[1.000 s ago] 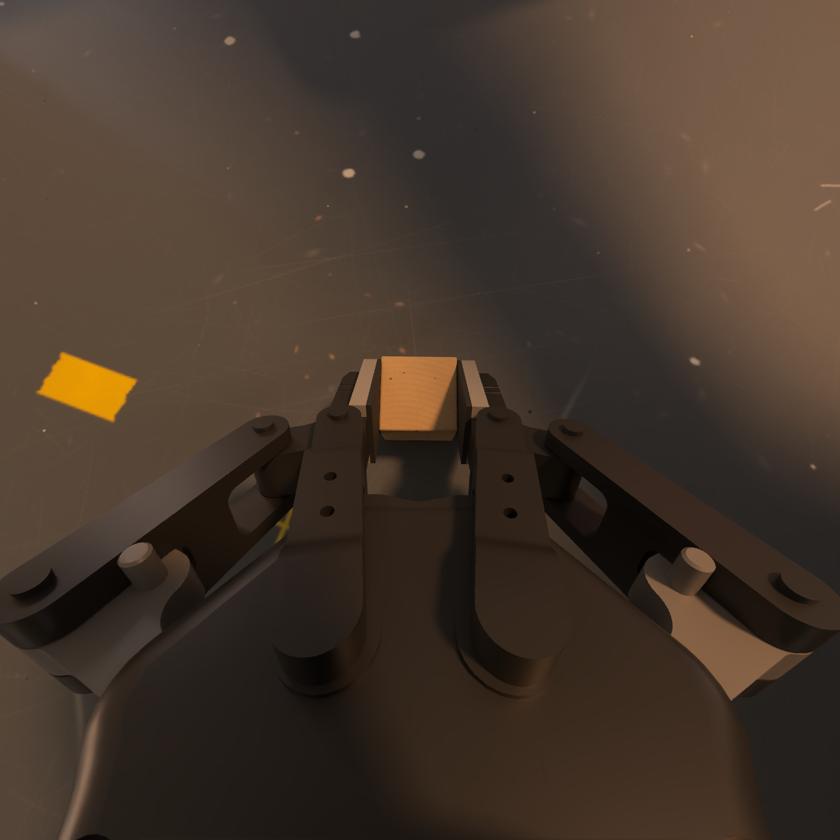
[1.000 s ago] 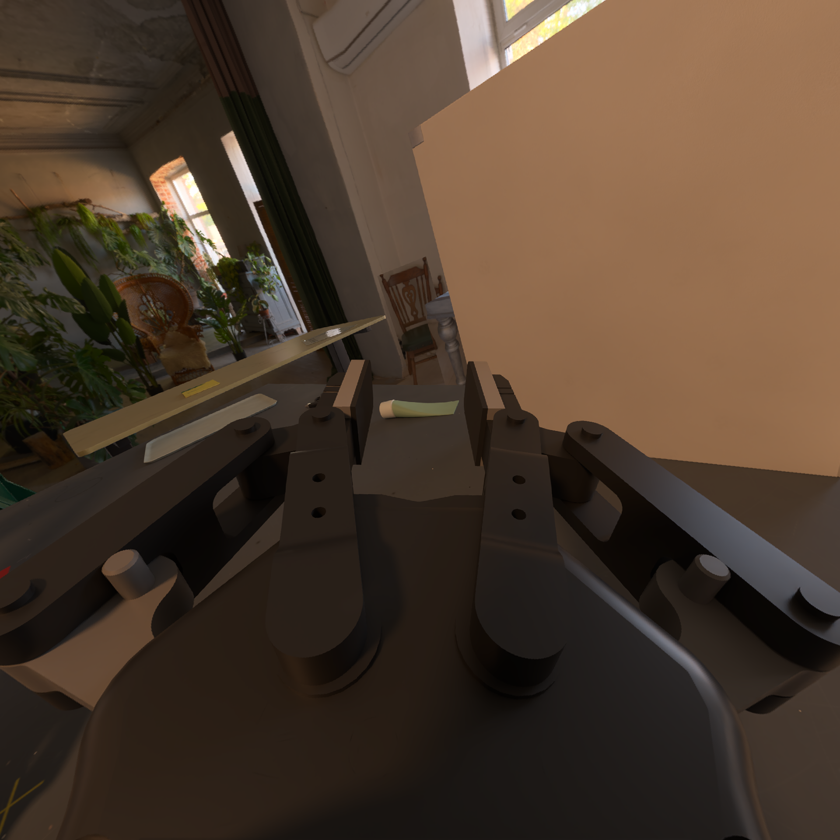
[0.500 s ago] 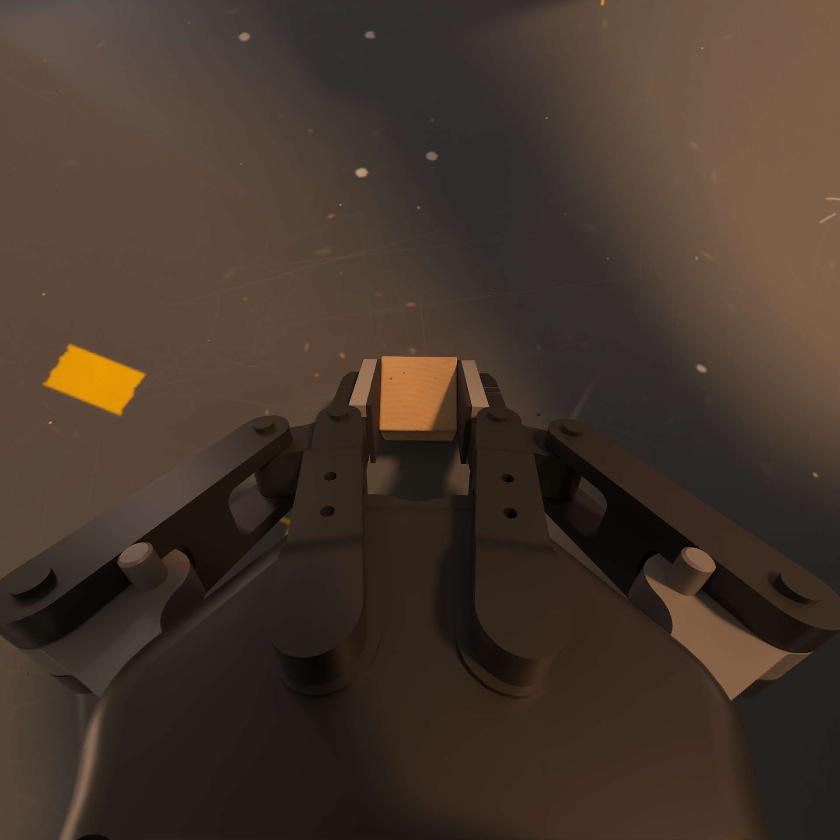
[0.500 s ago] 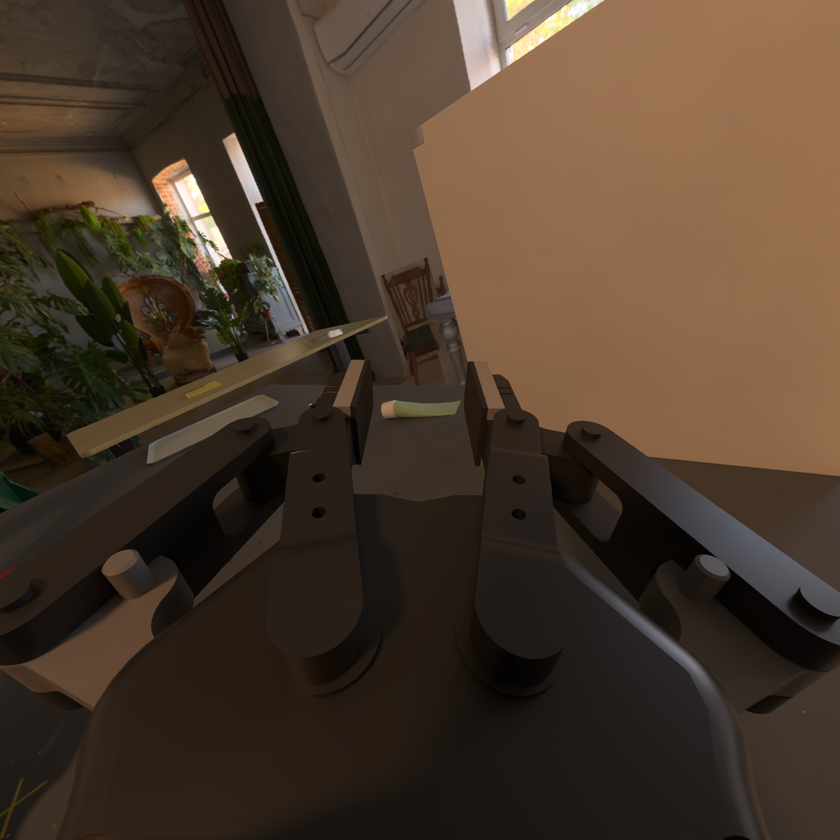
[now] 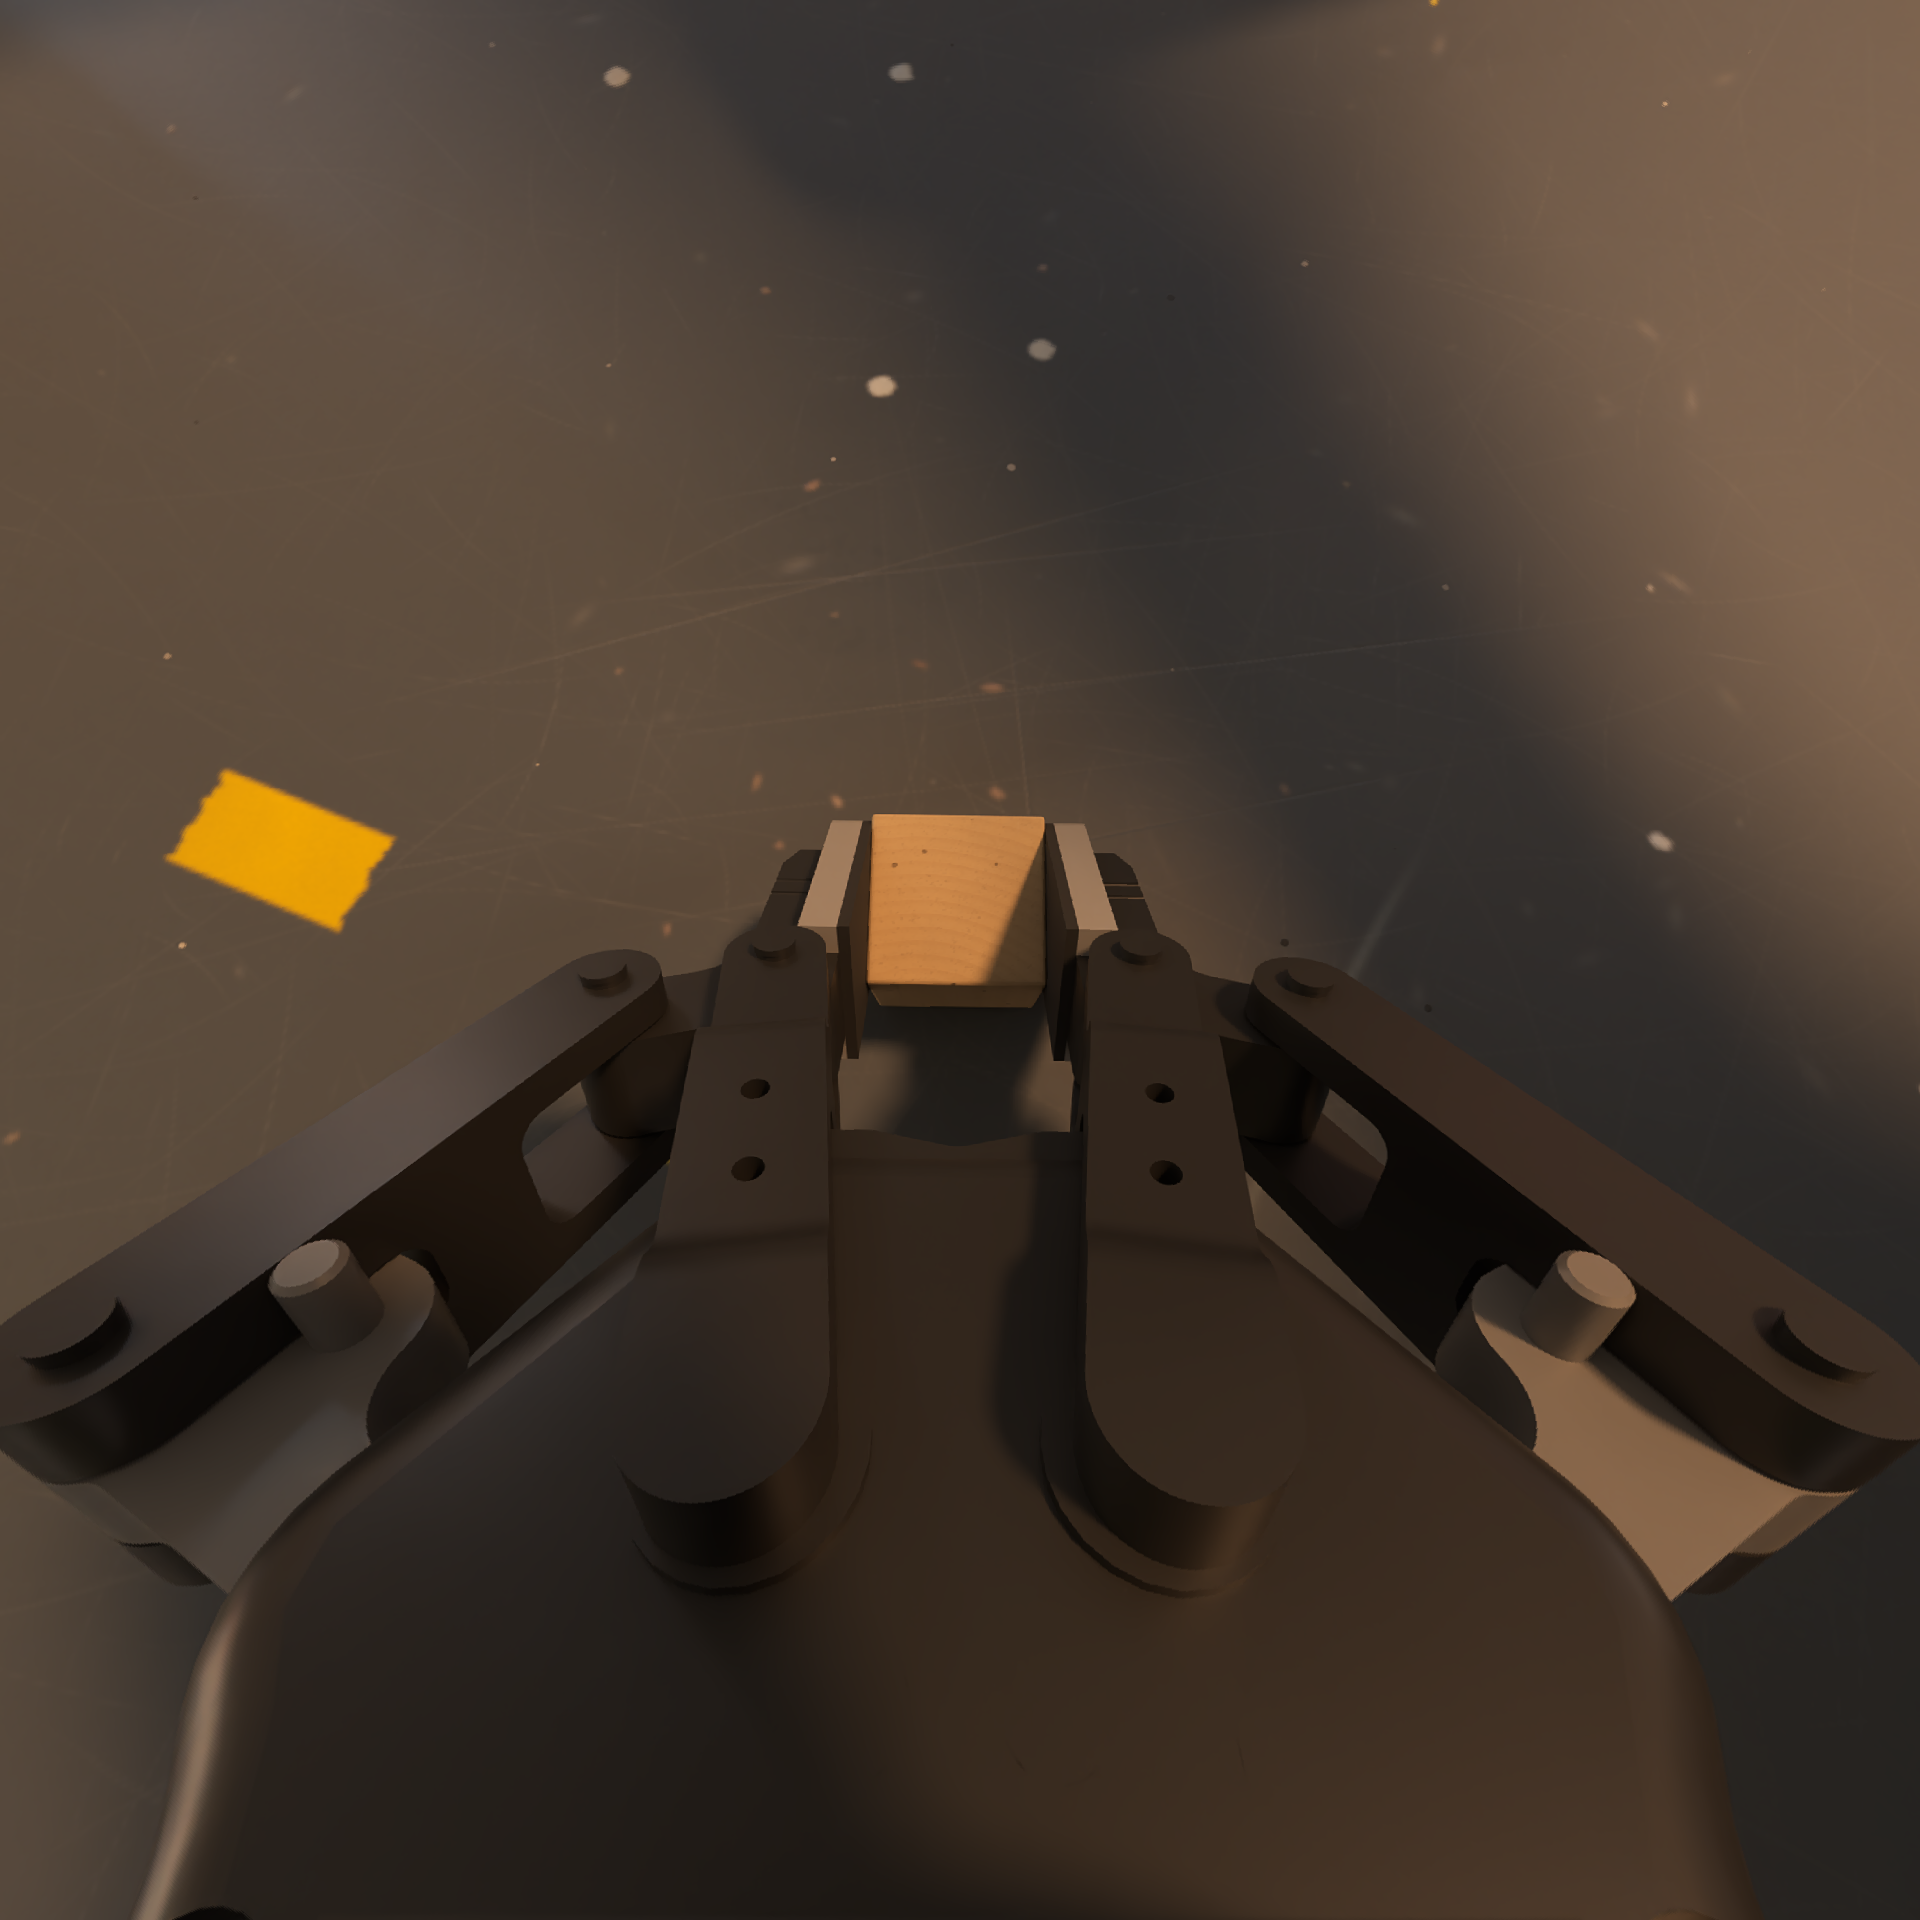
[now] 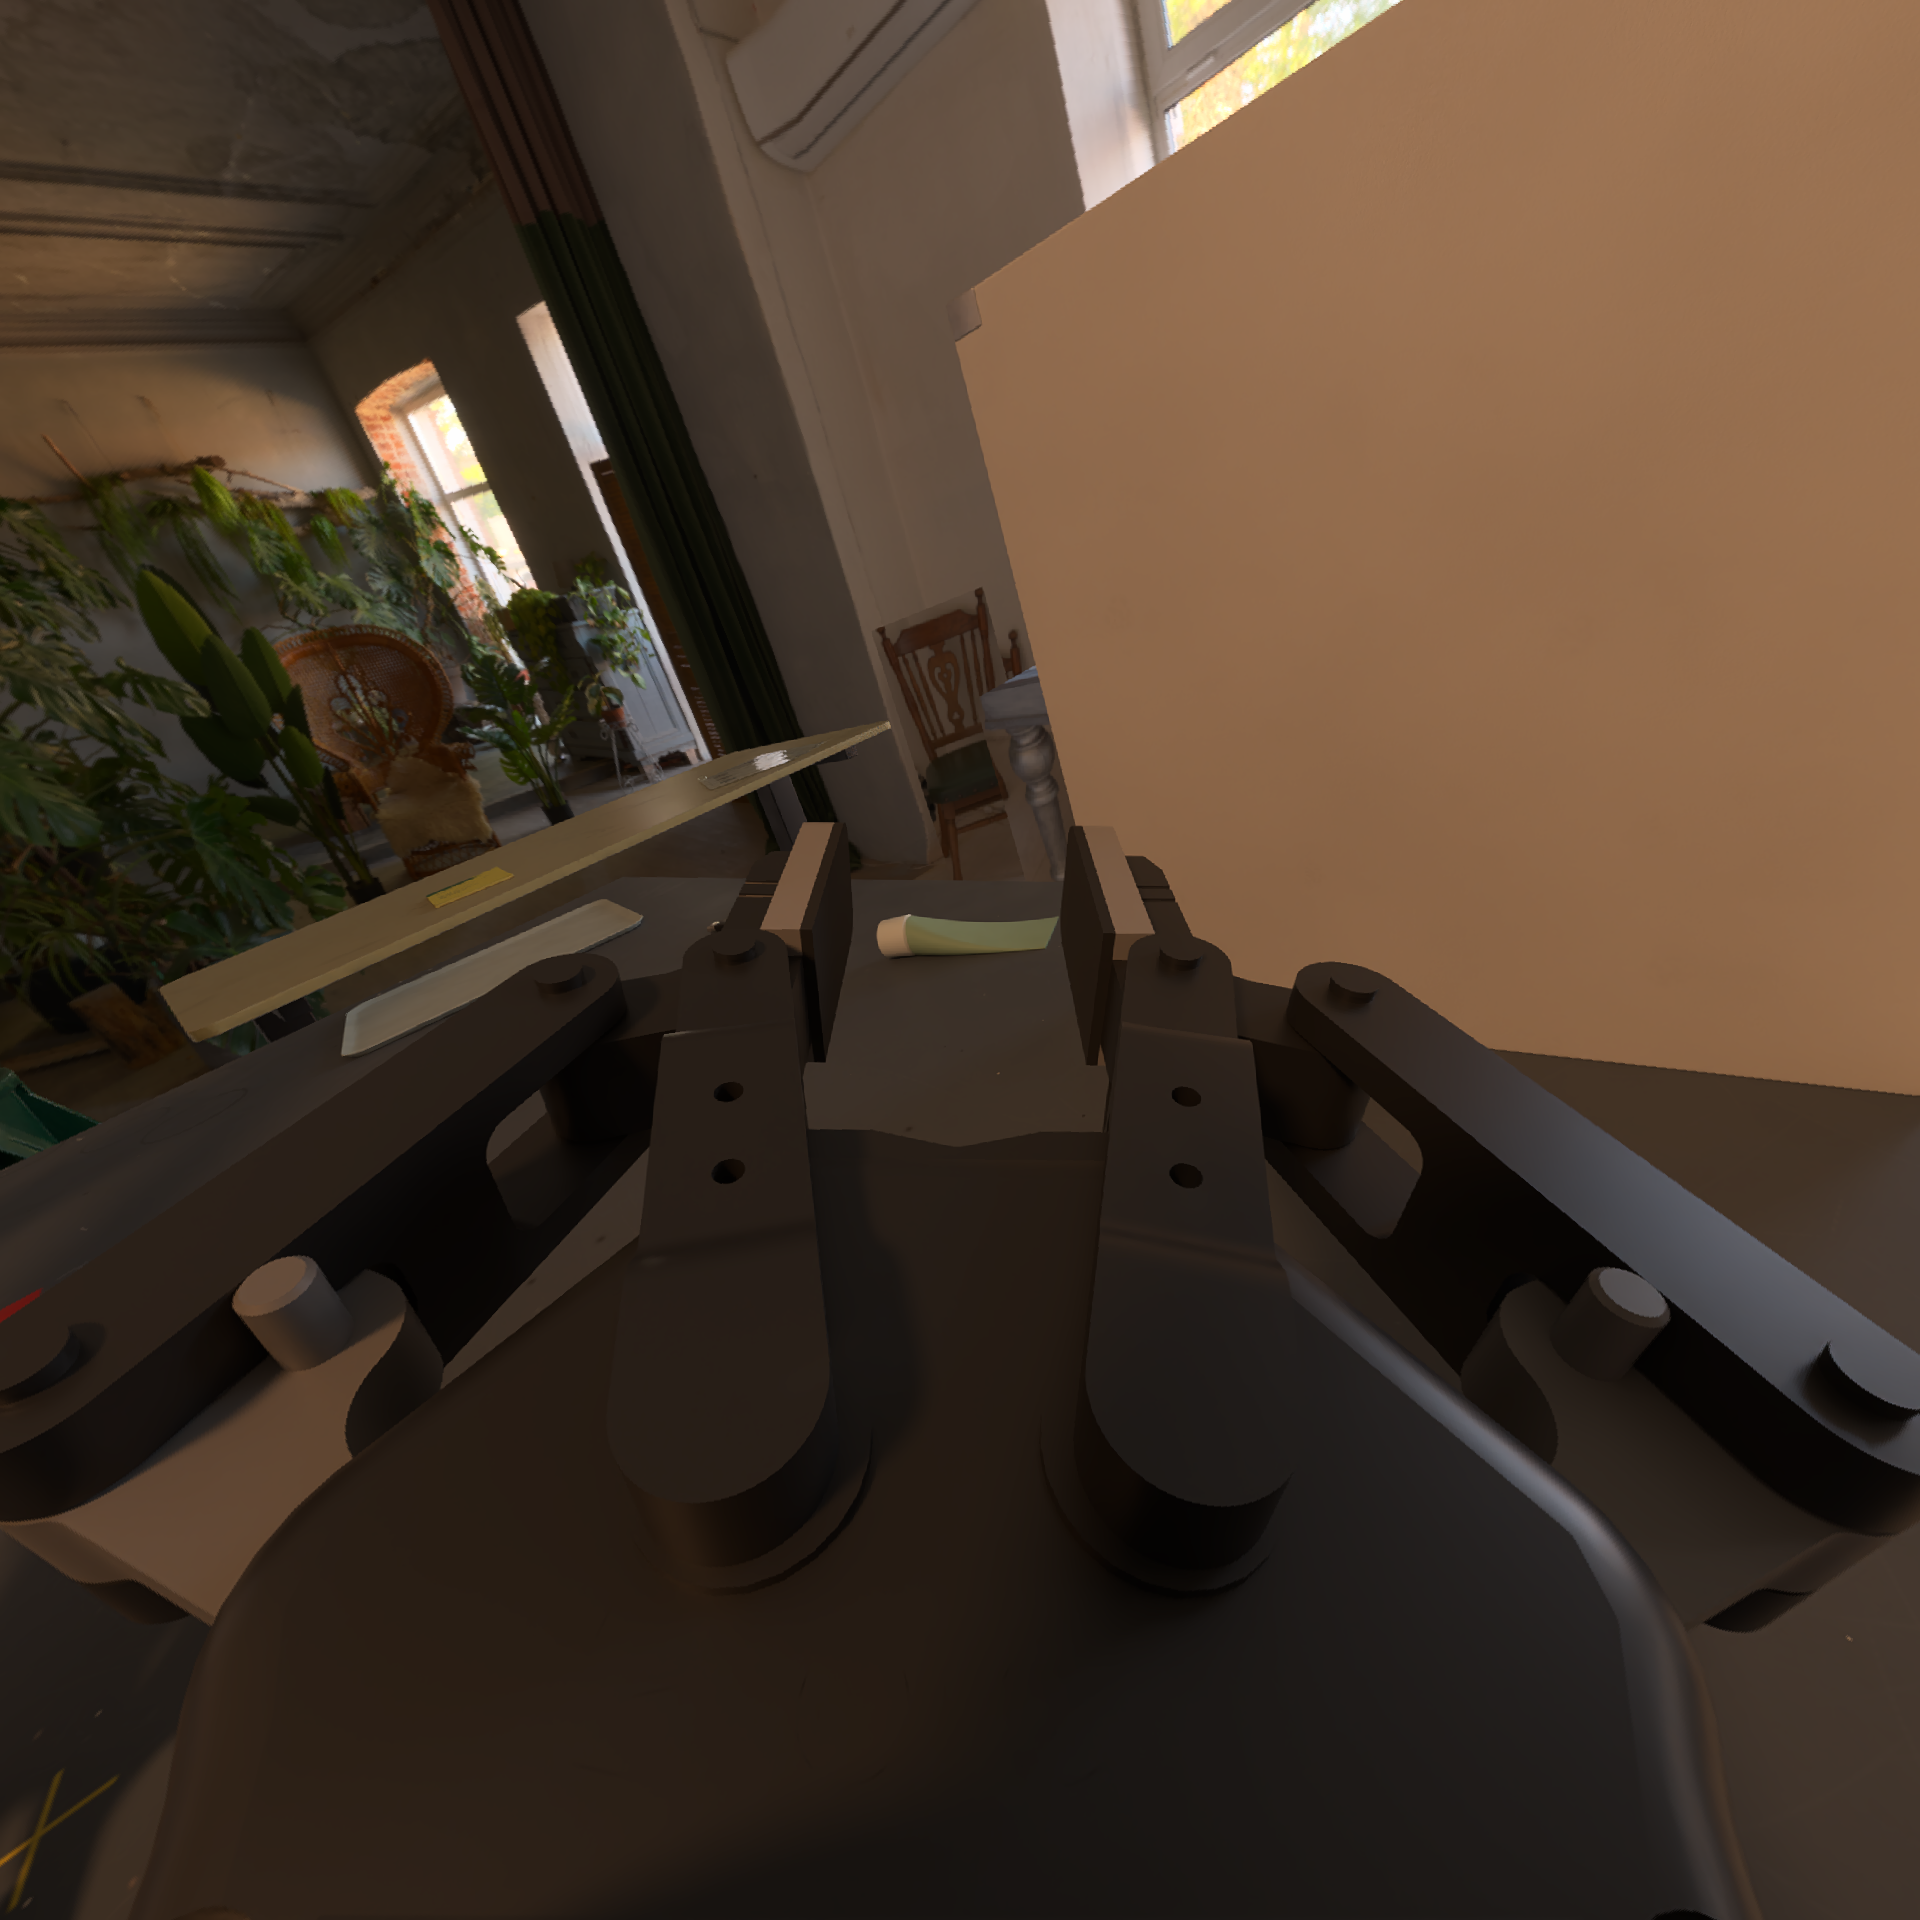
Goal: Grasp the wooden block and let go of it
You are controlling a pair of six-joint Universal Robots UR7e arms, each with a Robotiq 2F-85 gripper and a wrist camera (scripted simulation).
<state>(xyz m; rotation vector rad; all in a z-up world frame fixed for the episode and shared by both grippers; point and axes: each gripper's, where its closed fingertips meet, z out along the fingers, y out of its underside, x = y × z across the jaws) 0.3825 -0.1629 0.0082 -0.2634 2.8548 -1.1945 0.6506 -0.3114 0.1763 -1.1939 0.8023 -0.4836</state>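
Block gripped in my left hand (image 5: 956, 914), release is what's left.
Wooden block (image 5: 940, 904) sits clamped between both pads above the dark worktop (image 5: 727, 468); I'd lower close, then part the fingers evenly so it doesn't tumble. My right hand (image 6: 945, 940) is parted, empty.

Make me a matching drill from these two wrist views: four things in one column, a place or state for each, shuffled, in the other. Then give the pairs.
Things
1. wooden block
2. orange tape patch
3. tube with white cap
4. right claw

Places or states
A. lies on the dark table, seen through the gap of the open fingers
B. open, holding nothing
C. clamped between the pads of the left claw
D. stuck flat on the speckled surface, off to the left of the left claw

Pairs: 1-C, 2-D, 3-A, 4-B
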